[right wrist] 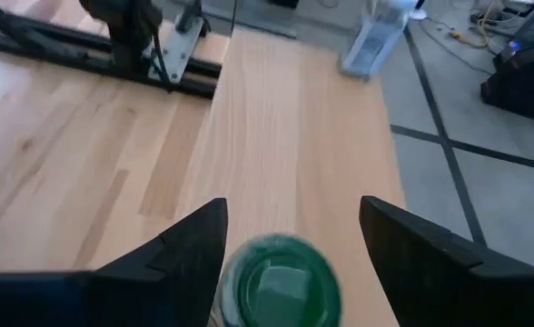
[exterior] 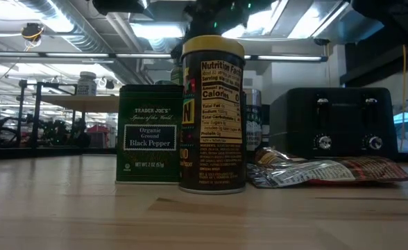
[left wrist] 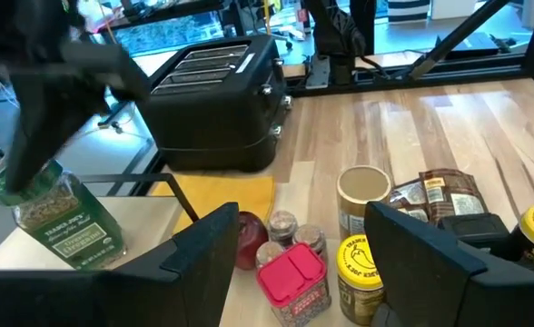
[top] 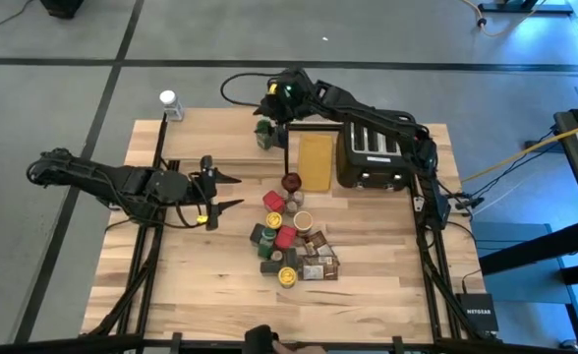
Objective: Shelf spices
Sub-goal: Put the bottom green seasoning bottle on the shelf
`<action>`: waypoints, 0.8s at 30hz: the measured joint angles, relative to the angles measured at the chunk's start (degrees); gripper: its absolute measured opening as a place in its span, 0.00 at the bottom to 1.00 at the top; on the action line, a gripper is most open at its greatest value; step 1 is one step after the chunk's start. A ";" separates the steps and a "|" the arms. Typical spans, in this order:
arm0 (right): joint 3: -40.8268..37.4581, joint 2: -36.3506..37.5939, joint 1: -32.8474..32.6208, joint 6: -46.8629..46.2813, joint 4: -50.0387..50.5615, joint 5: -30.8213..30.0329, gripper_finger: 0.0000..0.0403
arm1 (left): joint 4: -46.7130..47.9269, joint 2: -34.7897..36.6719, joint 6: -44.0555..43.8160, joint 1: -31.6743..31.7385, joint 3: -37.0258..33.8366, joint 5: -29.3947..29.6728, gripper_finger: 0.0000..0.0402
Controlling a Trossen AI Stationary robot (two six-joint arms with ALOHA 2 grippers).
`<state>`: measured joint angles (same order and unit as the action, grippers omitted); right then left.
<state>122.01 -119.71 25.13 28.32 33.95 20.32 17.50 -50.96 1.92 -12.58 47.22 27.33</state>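
From above, the left gripper hangs over the desk's left half, its fingers spread with nothing between them, pointing at the spice pile near the desk's middle and well apart from it. Its wrist view looks past blurred fingers to a red-lidded jar, a yellow-lidded jar and brown packets, all partly cut off or covered by the fingers. The shelf runs along the far edge, partly hidden in the high view by the right arm; a white-capped bottle stands at its left end. The right gripper sits over the shelf's right end, fingers parted on either side of a green-lidded jar that stands on the plank; whether the pads touch it cannot be told. The jar's body is cut off in the right wrist view but shows upright in the left wrist view. A toaster stands at the far right. In the low view a green tin and a tall dark jar block most of the desk, with a foil packet lying flat to their right.
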 joint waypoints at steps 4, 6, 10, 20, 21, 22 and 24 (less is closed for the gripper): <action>7.12 2.00 -2.06 -0.96 8.51 -3.98 0.64 | -0.79 -0.02 1.26 0.00 0.00 0.10 0.58; 11.40 2.79 -3.30 -1.18 14.66 -6.21 0.64 | -1.76 -0.02 1.76 0.00 0.00 1.45 0.58; 10.66 8.19 -5.88 -2.56 19.83 -11.32 0.64 | -7.07 -0.38 2.65 1.91 0.00 5.61 0.58; 10.45 16.97 -7.96 -8.53 25.91 -17.14 0.64 | -4.58 -7.88 7.95 20.48 12.12 -3.19 0.58; 10.47 17.42 -7.96 -8.68 26.33 -17.07 0.64 | -2.15 -9.47 7.75 22.77 14.38 -6.07 0.58; 10.47 17.72 -7.96 -8.79 26.81 -17.09 0.64 | 0.44 -11.05 7.73 24.80 16.55 -8.70 0.58; 10.47 17.95 -7.92 -8.81 27.70 -16.99 0.64 | 5.93 -14.54 8.62 28.60 21.18 -12.86 0.58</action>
<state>132.49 -101.76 17.21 19.51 61.65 3.33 23.42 -65.50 10.54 16.02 68.40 14.47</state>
